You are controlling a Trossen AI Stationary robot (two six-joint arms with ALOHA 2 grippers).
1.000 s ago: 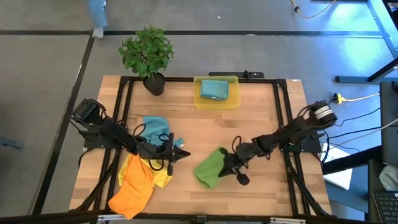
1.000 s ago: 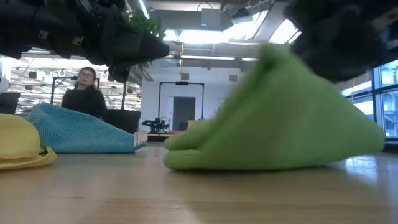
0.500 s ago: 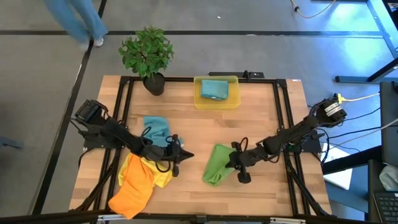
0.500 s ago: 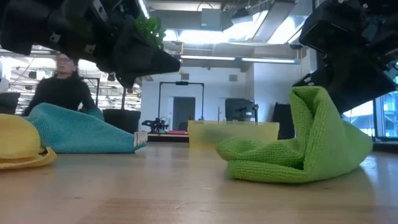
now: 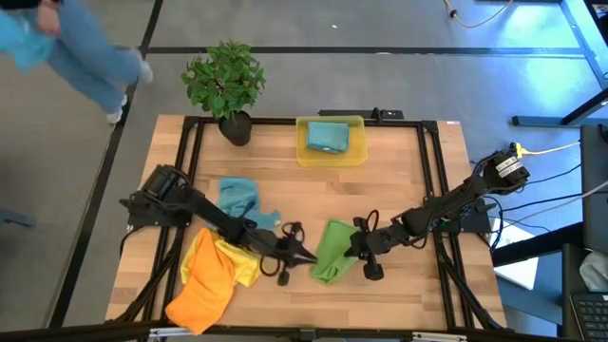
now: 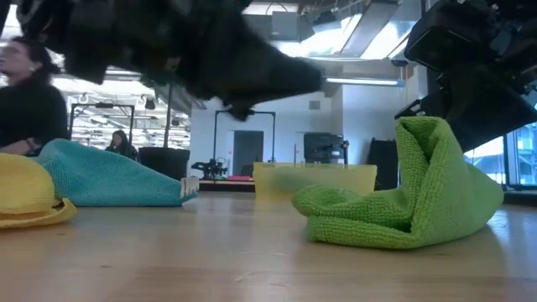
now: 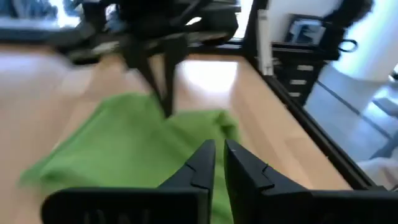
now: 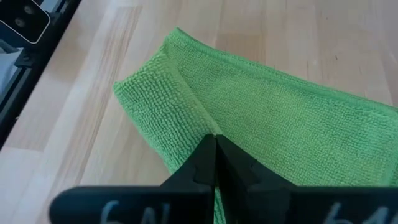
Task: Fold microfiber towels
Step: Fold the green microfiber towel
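High view: the crumpled green microfiber towel (image 5: 332, 250) is lying well in front of the translucent yellow plastic bin (image 5: 331, 156), roughly mid-table. The right gripper (image 5: 353, 249) is pinching the towel's far-from-left edge, fingers clamped on the cloth. The left gripper (image 5: 302, 256) is hovering just beside the towel's opposite edge, not visibly touching it. The teal, yellow and orange towels (image 5: 214, 271) are sitting heaped to the bin's front-left.

Low view: the green towel is standing half-folded, one flap lifted under the right gripper (image 6: 470, 92). Risk: that flap looks likely to slump if the pinch slackens.

Left wrist view: the left gripper's fingers (image 7: 202, 165) are showing only a thin slit, holding nothing, aimed at the towel's near hem. Risk: coming in too high would shove the cloth rather than catch an edge.

Right wrist view: the right fingertips (image 8: 208, 155) are biting a raised ridge. Risk: the pinch may be catching both layers, which would drag the fold askew.
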